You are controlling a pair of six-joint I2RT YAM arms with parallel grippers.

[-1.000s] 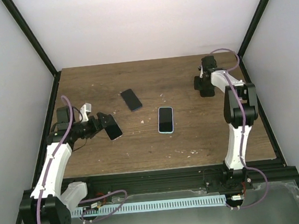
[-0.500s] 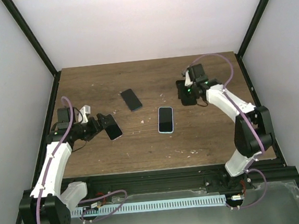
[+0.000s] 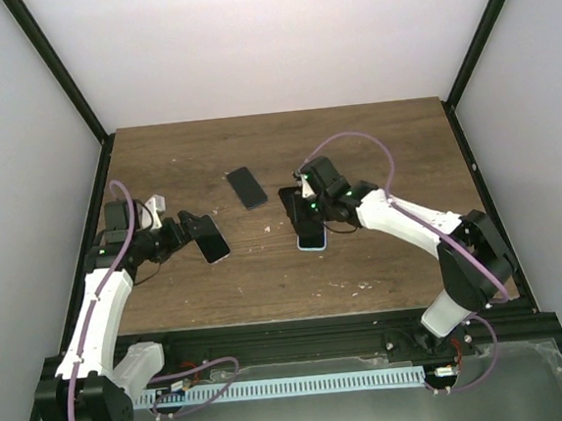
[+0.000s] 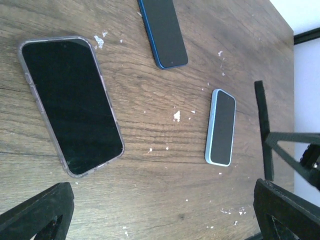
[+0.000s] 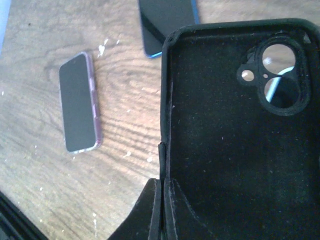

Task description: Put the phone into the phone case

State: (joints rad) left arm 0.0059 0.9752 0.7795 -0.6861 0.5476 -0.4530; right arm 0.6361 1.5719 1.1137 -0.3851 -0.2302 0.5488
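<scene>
A dark wooden table (image 3: 384, 261), flecked with small white specks, sits inside white walls, seen from above with two white robot arms mounted at its near edge. At the far left, the left arm bends toward the left side of the table. The left gripper (image 4: 161, 212) has its black fingers (image 4: 37, 215) spread wide apart, holding nothing. It hovers well above a phone in a clear purple-tinted case (image 3: 213, 244), which lies screen up near the left edge. In the left wrist view this phone lies ahead of the spread fingertips without touching them. Farther back and to the right lies a dark blue phone (image 3: 246, 187), screen up and angled, well apart from the others. Next, near the middle of the table, the right gripper (image 5: 162, 195) has its fingers pressed together on the edge of a black phone case (image 3: 289, 202) and holds it above the wood. In the right wrist view the case's open, felt-like inner side faces the camera, with its paired round camera holes at the upper right. A sliver of light blue shows through the larger hole. Directly beside and partly beneath the case lies the light blue phone (image 3: 311, 231), flat and screen up. Its far end is hidden by the gripper and case in the overhead view; whether the case touches it cannot be told. On the right, the right arm stretches low from its base across to the centre.
</scene>
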